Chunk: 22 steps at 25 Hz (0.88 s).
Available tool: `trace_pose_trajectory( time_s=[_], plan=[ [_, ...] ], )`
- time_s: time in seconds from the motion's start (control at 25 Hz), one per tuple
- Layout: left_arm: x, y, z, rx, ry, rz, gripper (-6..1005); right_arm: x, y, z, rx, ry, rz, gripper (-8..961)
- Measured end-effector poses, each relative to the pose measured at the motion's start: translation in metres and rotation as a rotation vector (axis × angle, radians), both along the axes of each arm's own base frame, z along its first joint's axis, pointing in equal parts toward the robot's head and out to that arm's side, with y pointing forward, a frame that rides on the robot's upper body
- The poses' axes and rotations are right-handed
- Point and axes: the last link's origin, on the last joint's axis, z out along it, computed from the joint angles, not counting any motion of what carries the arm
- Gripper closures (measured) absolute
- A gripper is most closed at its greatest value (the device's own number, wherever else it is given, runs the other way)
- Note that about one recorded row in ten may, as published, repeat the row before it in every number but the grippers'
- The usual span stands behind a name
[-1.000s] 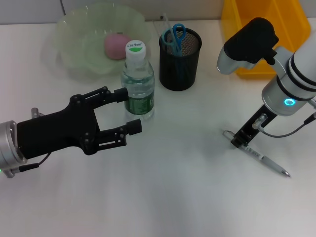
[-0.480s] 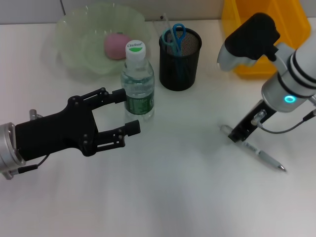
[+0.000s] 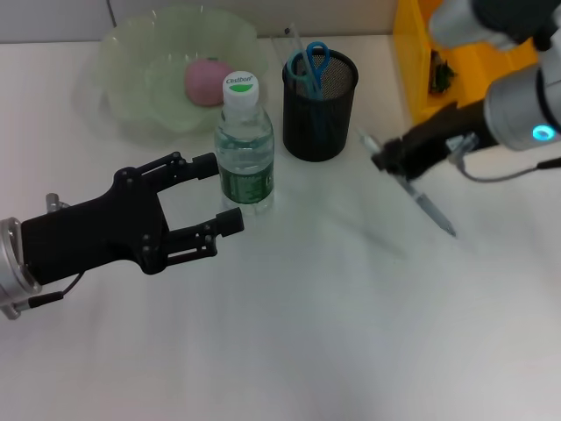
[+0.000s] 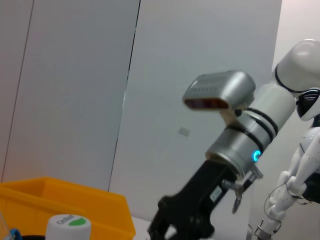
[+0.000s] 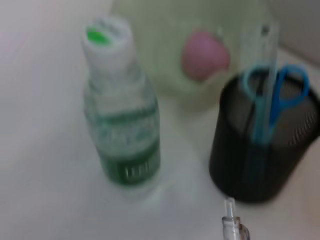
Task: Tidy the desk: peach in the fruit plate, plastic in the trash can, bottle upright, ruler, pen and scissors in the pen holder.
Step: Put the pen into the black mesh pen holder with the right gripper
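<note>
The white desk (image 3: 289, 333) lies before me. My left gripper (image 3: 206, 197) hovers with fingers spread beside the upright bottle (image 3: 244, 145). The peach (image 3: 207, 81) sits in the fruit plate (image 3: 123, 79). My right gripper (image 3: 390, 158) pinches the pen (image 3: 421, 195) near its upper end, just right of the pen holder (image 3: 320, 105) holding scissors (image 3: 311, 61). The pen seems light, stiff and slippery; the holder's rim and scissors could block it.

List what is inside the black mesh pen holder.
In the pen holder stand blue-handled scissors and a clear ruler. The mesh hides their lower ends. The pen is outside it, held by the right gripper.
</note>
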Motion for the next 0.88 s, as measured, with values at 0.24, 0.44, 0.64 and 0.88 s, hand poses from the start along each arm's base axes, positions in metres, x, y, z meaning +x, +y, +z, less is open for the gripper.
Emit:
trace_pose_trajectory(
  time_s=[0.24,0.44,0.64,0.88],
  plan=[
    [-0.001,0.000,-0.001,0.007,0.001,0.002,197,-0.010,0.006,0.020,0.094,0.209,0.076,779],
    [-0.002,0.000,0.000,0.012,0.002,0.005,197,-0.016,0.008,0.028,0.153,0.351,0.171,779],
    [-0.003,-0.001,0.001,0.024,0.004,0.004,197,-0.014,0.015,0.028,0.231,0.450,0.262,779],
    [-0.004,0.001,0.000,0.029,0.011,0.015,197,-0.003,0.027,0.016,0.293,0.589,0.323,779]
  ],
)
